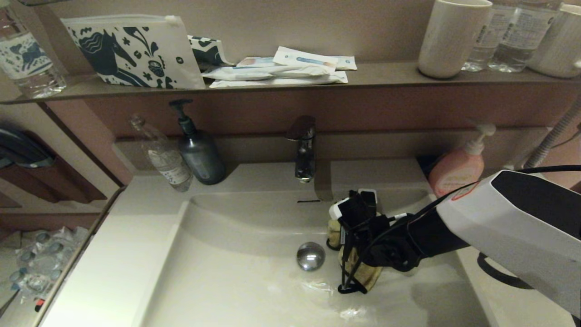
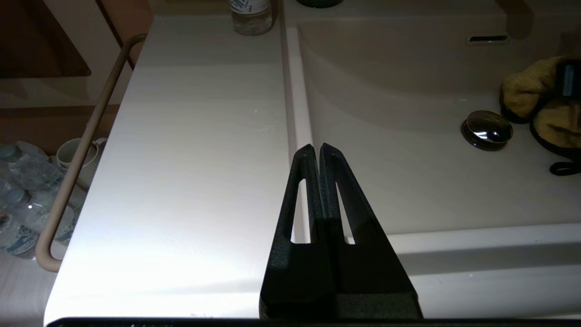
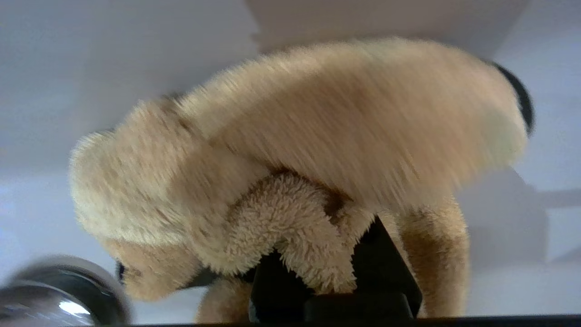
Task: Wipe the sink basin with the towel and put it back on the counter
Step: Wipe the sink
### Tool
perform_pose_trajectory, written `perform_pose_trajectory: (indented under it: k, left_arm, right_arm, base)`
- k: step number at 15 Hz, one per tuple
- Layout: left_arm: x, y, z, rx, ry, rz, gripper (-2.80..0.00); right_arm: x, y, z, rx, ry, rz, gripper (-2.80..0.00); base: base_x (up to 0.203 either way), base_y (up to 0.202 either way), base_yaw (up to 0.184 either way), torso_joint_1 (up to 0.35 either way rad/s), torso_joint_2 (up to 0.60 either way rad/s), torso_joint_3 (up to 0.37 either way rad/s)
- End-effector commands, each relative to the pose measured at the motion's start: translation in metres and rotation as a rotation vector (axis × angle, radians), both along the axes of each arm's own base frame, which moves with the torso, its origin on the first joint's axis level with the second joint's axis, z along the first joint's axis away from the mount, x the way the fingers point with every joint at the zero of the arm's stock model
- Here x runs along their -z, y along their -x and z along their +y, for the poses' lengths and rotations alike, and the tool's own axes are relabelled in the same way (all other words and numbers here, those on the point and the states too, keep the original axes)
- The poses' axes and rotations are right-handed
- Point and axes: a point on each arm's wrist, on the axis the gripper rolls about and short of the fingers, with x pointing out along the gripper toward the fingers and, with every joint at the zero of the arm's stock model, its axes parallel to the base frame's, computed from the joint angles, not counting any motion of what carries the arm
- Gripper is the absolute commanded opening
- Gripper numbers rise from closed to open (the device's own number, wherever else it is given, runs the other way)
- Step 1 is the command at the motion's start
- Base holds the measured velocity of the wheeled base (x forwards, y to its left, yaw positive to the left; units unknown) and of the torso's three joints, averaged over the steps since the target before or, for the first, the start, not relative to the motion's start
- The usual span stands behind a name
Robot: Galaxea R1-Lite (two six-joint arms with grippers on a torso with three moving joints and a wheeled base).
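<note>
The mustard-yellow towel (image 1: 363,272) is bunched against the floor of the off-white sink basin (image 1: 236,272), just right of the round chrome drain plug (image 1: 311,255). My right gripper (image 1: 352,247) is down in the bowl, shut on the towel (image 3: 290,159), which covers its fingertips. The towel's black loop strap (image 1: 349,287) trails toward the front. In the left wrist view the towel (image 2: 540,100) lies beside the plug (image 2: 487,130). My left gripper (image 2: 317,150) hovers shut with nothing in it over the counter (image 2: 190,159) left of the bowl, out of the head view.
A chrome faucet (image 1: 303,150) stands behind the basin above the overflow slot (image 1: 308,200). A dark pump bottle (image 1: 197,150) and clear bottle (image 1: 165,159) stand back left, a pink soap dispenser (image 1: 458,165) back right. Above, a brown shelf (image 1: 386,75) carries pouches and cups.
</note>
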Motion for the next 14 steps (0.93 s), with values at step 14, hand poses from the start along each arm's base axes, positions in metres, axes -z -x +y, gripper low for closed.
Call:
perform_pose_trajectory:
  k: [14]
  left_arm:
    - [0.000,0.000,0.000,0.000,0.000,0.001,-2.80]
  right_arm:
    - [0.007,0.034,0.136,-0.332,-0.081,-0.115,-2.80]
  base:
    - [0.000,0.000,0.000,0.000,0.00,0.000]
